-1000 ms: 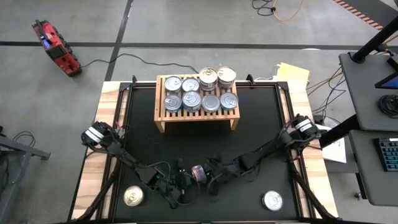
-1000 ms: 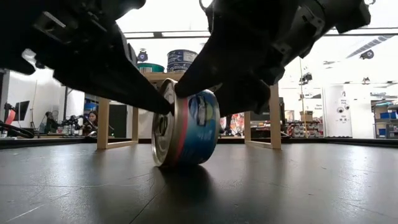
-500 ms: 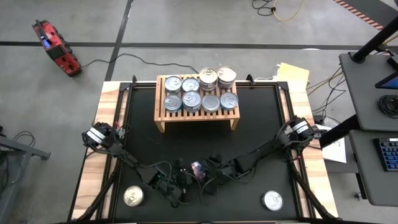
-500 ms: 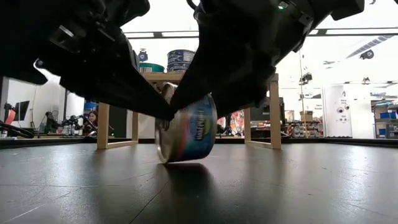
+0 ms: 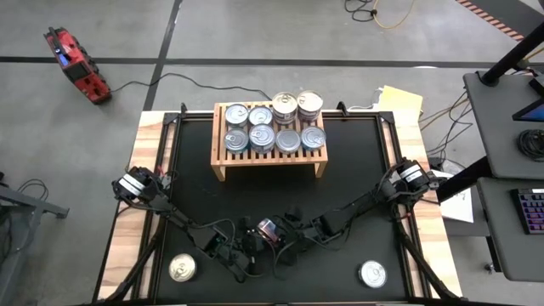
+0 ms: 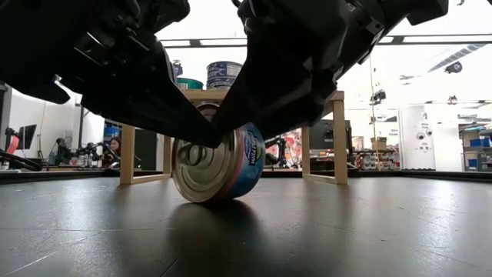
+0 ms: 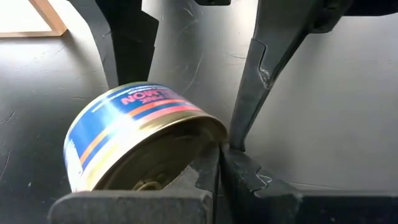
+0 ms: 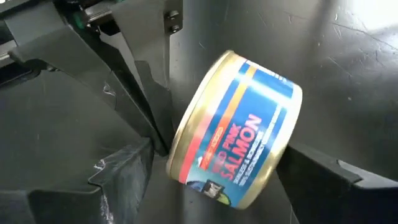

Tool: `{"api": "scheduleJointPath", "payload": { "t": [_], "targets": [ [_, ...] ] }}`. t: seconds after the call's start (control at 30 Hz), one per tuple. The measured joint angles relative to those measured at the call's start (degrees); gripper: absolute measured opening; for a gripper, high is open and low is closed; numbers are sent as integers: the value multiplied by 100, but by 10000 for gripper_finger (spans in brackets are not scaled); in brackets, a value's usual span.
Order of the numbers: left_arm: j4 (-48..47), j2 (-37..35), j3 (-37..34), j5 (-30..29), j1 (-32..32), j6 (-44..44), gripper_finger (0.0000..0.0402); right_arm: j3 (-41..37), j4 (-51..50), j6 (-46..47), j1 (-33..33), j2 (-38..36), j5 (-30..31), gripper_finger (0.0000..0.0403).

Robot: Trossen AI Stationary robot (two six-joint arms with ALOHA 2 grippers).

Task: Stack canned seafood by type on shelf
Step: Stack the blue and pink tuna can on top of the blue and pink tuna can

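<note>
A tin with a blue and red label and a gold lid (image 5: 269,228) (image 6: 215,165) lies tilted near the table's near edge, its lid turned toward that edge. My right gripper (image 5: 277,233) (image 8: 221,163) is shut on it. My left gripper (image 5: 255,240) (image 7: 221,163) is shut, with its tip at the lid. The light-wood shelf (image 5: 223,166) stands toward the far edge and carries several silver-lidded tins (image 5: 274,127), the two at its far right stacked higher. Two more tins rest flat on the table, one near left (image 5: 182,269) and one near right (image 5: 372,273). My left gripper presses its shut fingertips (image 7: 208,171) against the lid's rim (image 7: 214,132), slanting down from the table's left. My right gripper has the tin pinched between its two fingers, one at the lid's rim (image 8: 177,163) and one at the opposite flat end (image 8: 283,149). It slants down from the table's right. The tin is tilted, its lower rim (image 6: 206,200) on the table.
The black mat (image 5: 357,187) lies bare between the shelf and the arms. The shelf's legs (image 6: 127,154) stand behind the tin in the low view. Wooden table borders run along both sides, and people and desks show in the room beyond.
The tin stood on its curved side with its label toward the near edge. It has tipped and turned between the two grippers, so its lid now faces the near edge. Both grippers have stayed at the tin, shifting only slightly.
</note>
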Motion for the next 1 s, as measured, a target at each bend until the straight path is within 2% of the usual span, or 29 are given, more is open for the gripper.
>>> {"api": "scheduleJointPath", "payload": {
  "t": [0.53, 0.73, 1.0],
  "targets": [
    [18, 111, -9, -44, 7, -22, 0, -170, 199, -268, 2, 11, 218, 199],
    [-79, 97, -7, 58, -16, -26, 0, -179, 94, -271, -11, 11, 316, 200],
    [-915, -493, 0, 125, -308, -20, 0, -204, -79, -286, -20, 9, 434, 194]
  ]
}}
